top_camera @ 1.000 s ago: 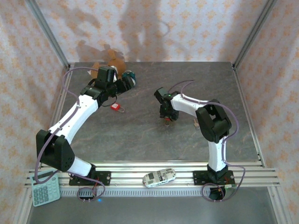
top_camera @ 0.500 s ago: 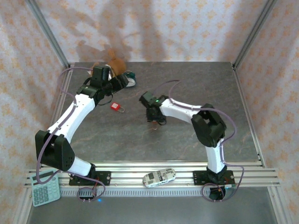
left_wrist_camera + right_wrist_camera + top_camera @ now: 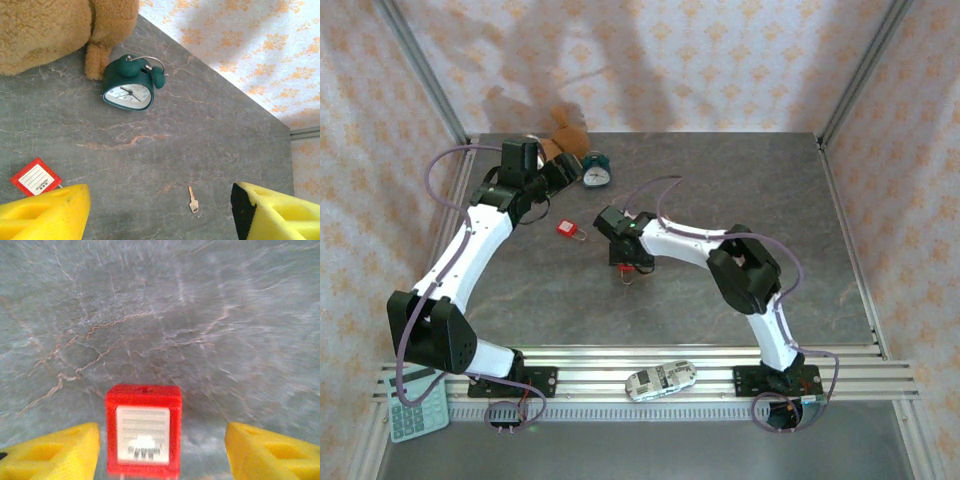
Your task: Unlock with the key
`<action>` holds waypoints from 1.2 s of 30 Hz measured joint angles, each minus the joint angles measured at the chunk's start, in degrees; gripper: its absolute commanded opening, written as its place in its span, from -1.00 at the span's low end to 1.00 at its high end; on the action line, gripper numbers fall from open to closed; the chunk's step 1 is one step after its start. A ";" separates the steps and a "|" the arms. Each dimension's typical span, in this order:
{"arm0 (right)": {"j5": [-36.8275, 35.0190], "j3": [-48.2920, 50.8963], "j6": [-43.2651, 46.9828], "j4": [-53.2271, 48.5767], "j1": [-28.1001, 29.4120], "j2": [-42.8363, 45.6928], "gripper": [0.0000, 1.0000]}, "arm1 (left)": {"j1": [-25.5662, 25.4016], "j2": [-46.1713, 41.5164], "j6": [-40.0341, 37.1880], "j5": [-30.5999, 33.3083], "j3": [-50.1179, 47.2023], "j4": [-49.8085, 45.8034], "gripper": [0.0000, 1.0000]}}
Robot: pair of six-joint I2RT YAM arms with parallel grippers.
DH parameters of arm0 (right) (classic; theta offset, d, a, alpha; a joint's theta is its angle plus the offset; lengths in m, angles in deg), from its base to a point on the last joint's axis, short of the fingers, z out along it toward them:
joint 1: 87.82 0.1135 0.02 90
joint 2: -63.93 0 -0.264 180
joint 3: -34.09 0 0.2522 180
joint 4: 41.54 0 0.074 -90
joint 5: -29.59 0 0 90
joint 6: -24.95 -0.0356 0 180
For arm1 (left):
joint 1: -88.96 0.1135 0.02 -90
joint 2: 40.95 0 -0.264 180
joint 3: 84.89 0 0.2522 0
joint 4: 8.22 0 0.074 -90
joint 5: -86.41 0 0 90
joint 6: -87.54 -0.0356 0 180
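The right gripper [image 3: 623, 262] has swept left with the red padlock [image 3: 570, 230]; the left gripper [image 3: 562, 171] has drawn back, uncovering the clock [image 3: 596, 174].

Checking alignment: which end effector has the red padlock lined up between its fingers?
The right end effector: the red padlock sits between its open yellow fingers. The left end effector has it off beside one finger.

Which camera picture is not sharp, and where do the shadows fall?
Right wrist view: the red padlock and table look smeared. Left wrist view: sharp, the clock face is crisp. Top view: soft shadows fall on the back wall.
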 measured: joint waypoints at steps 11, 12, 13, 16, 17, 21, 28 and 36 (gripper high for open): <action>-2.25 10.73 4.28 3.32 -3.48 22.34 0.35 | -6.84 -1.84 6.88 12.04 -2.10 3.28 0.49; -1.99 11.37 5.16 3.50 -4.11 22.75 0.37 | -8.13 -2.82 7.82 13.05 -3.52 4.55 0.49; -1.62 12.07 6.25 3.96 -4.81 23.08 0.38 | -9.33 -3.74 8.59 13.81 -5.07 5.75 0.49; -1.01 13.92 8.68 4.61 -5.95 24.09 0.42 | -11.23 -4.76 10.05 15.37 -7.85 7.50 0.49; -0.72 14.25 9.51 4.59 -6.03 24.39 0.41 | -11.32 -4.74 10.32 15.56 -8.11 7.65 0.49; 1.05 14.38 10.67 4.13 -6.56 24.57 0.36 | -11.30 -5.05 11.26 16.00 -8.83 8.02 0.49; 2.38 18.91 10.51 5.35 -8.66 26.38 0.24 | -11.30 -12.50 10.47 13.31 -15.65 8.24 0.51; -2.89 18.51 8.55 4.63 -11.19 25.20 -0.49 | -11.30 -20.90 11.85 7.43 -28.87 10.93 0.51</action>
